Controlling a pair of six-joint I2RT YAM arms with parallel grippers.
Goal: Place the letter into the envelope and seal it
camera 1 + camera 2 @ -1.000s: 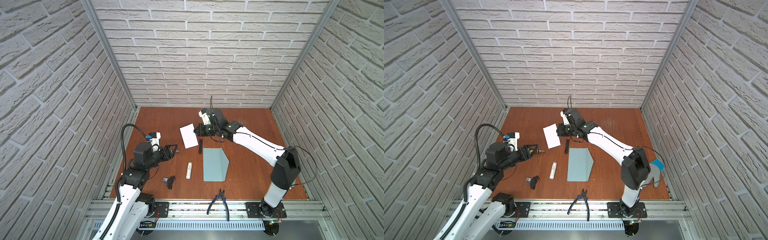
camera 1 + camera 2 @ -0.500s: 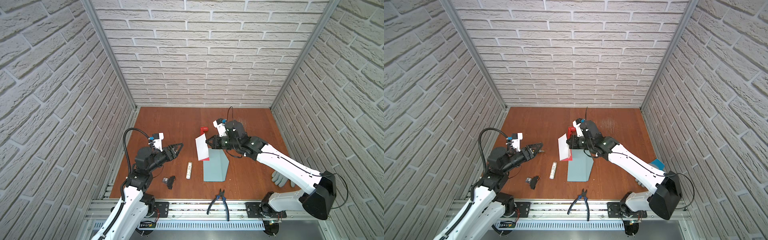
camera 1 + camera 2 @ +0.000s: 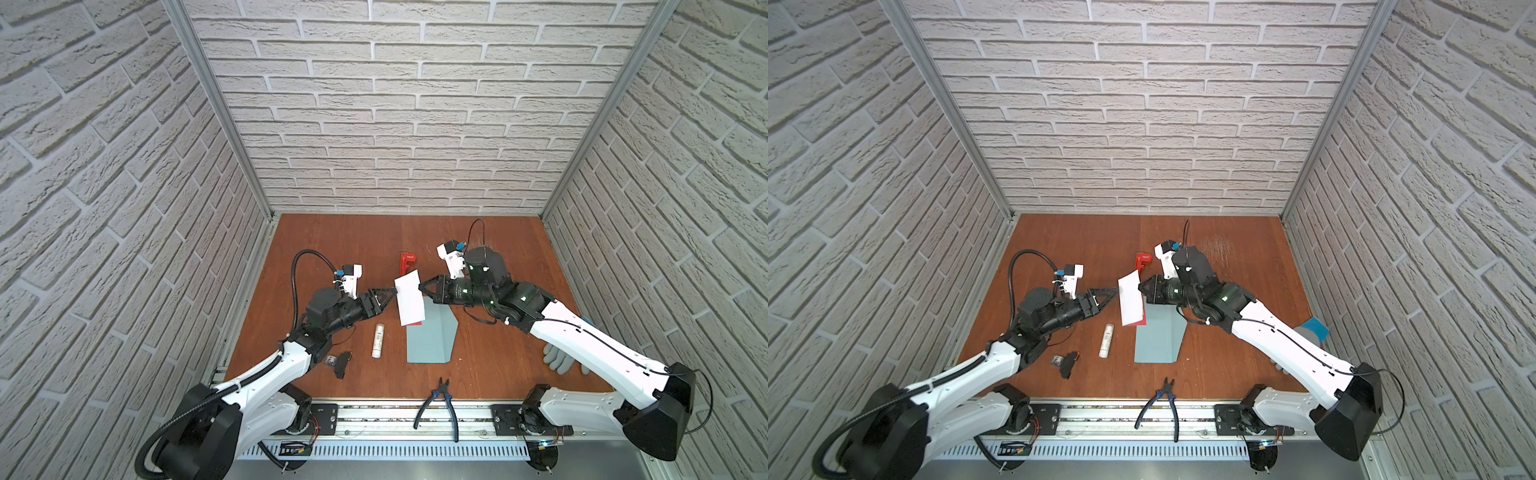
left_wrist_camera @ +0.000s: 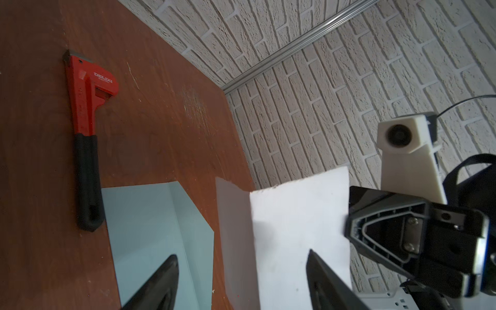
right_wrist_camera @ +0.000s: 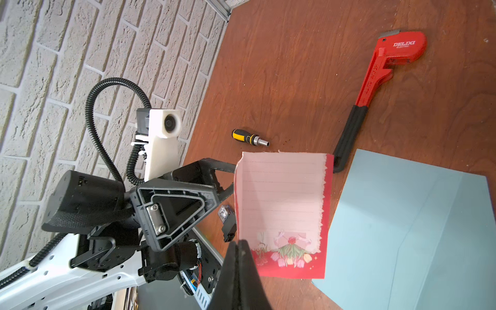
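The right claw (image 3: 422, 286) is pinched tight on one edge of the letter (image 3: 409, 300) and holds it up in the air over the middle of the desk (image 3: 332, 249), the sheet hanging roughly upright above the far end of the envelope (image 3: 430, 336). The blue-grey envelope lies flat on the desk, just nearer than the letter. From the left, the left claw (image 3: 392, 296) reaches in with its jaws spread wide on either side of the letter's free edge; whether a finger (image 4: 324, 276) actually touches the paper I can't quite make out. The plain white back faces the left arm. A red pipe wrench (image 3: 408, 262) lies just beyond the letter, and a white glue stick (image 3: 378, 340) lies left of the envelope.
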